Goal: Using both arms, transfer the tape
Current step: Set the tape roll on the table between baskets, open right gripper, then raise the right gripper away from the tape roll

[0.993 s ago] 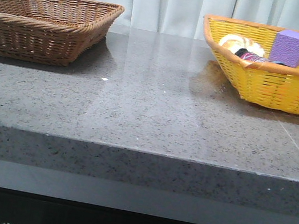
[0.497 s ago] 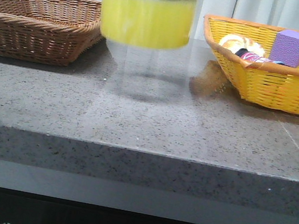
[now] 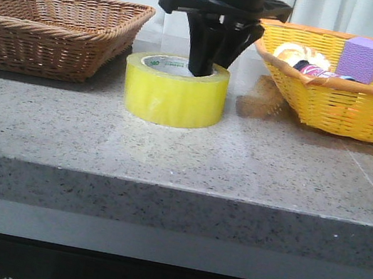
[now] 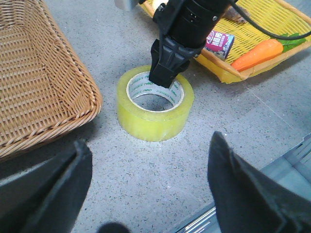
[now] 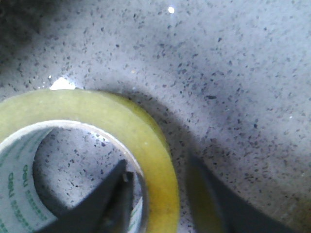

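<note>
Speckled grey stone bench (image 3: 191,155) is carrying the wide translucent yellow tape roll (image 3: 174,92), sitting flat between a brown wicker basket (image 3: 50,29) and a yellow woven basket (image 3: 338,101). Right fingers (image 3: 203,66) are opening around the roll's wall, one inside the core, one outside. Left fingers (image 4: 146,189) are hanging spread wide, holding nothing, the roll just beyond them.

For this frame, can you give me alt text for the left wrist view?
A yellow tape roll stands on the grey table, the right gripper opening around its wall, between a brown wicker basket and a yellow basket.
</note>
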